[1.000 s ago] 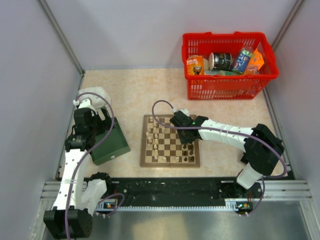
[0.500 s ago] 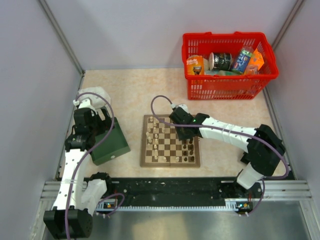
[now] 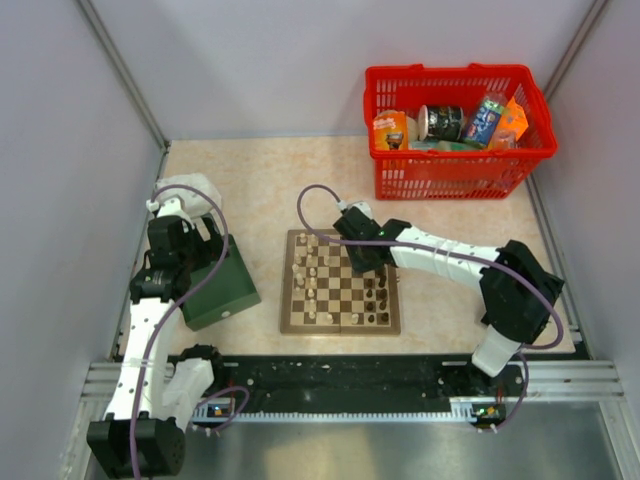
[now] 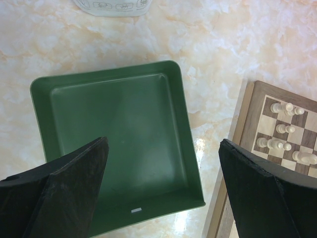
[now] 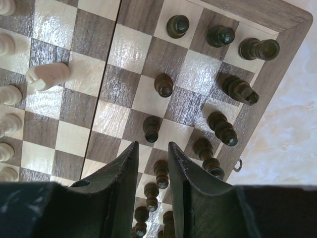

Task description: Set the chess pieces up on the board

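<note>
The beige marbled worktop (image 3: pixel 250 190) carries a red plastic basket (image 3: pixel 455 178) at its far right corner, filled with groceries: a blue-labelled can (image 3: pixel 486 120), a dark tub (image 3: pixel 441 122) and an orange packet (image 3: pixel 391 130), their print too small to read. The board (image 3: pixel 340 327) lies flat at the middle of the worktop, and just to its left, near but not touching, sits the dark green box (image 4: pixel 114 139), which holds nothing. The left end effector (image 4: pixel 162 144) hangs over that box with its jaws spread wide and nothing between them. The right end effector (image 5: pixel 151 145) reaches over the board's right half, its two fingers (image 5: pixel 126 168) a narrow slit apart and clamped on no piece. The cream chess pieces (image 3: pixel 310 275) stand in the board's left columns and the dark chess pieces (image 3: pixel 380 298) crowd the right columns; one dark pawn (image 5: pixel 151 129) stands just past the right fingertips. A lone cream piece (image 5: pixel 48 75) sits further inward than the rest and stands upright. A white object (image 4: pixel 114 6) beyond the box bears faint greenish marks, and a tiny white tag (image 4: pixel 136 210) on the box's near wall is illegible.
</note>
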